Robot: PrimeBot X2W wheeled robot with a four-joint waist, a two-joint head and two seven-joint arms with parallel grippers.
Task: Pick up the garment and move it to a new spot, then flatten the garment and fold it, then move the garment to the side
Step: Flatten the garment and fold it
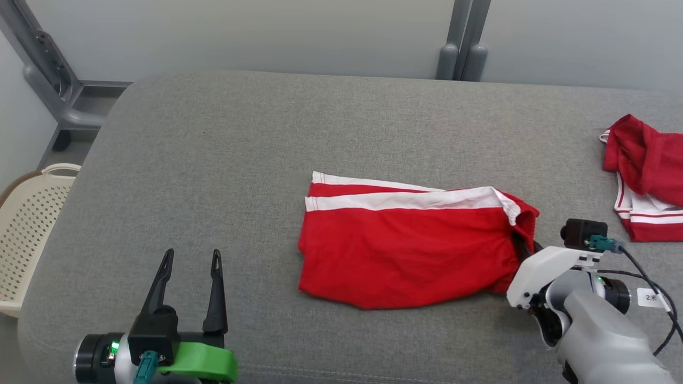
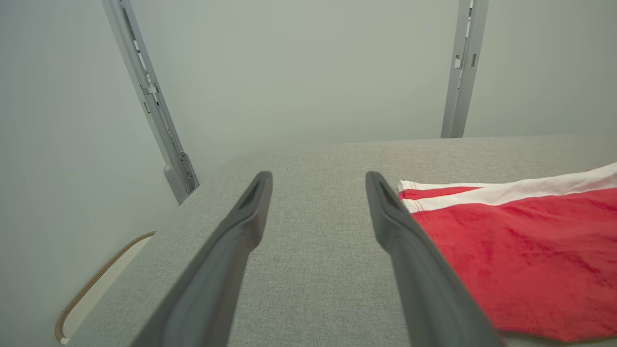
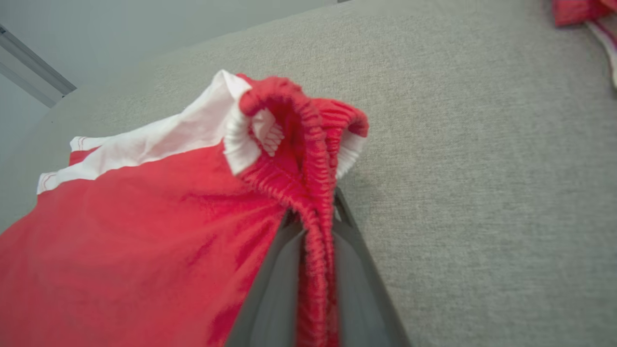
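Toward the front edge of the grey padded table (image 1: 267, 133), mid-width, lies the red garment (image 1: 400, 250): soft, light, floppy. Right gripper (image 3: 314, 226) pinches its 2 fingers on the ribbed waistband (image 3: 299, 144), likely the firmest hold. Left gripper (image 1: 192, 253) stands spread, empty.

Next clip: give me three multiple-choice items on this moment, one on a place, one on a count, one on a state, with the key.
1. Relative to the table, the basket is: A on it; B beyond its left edge; C behind it.
2. Red garments on the table: A one; B two; C three.
3. The right gripper is: A open; B shut on nothing; C shut on the shorts.
Key: B, it shows past the left edge; B, shorts mid-table, another garment at the right edge; C, it pinches the waistband.
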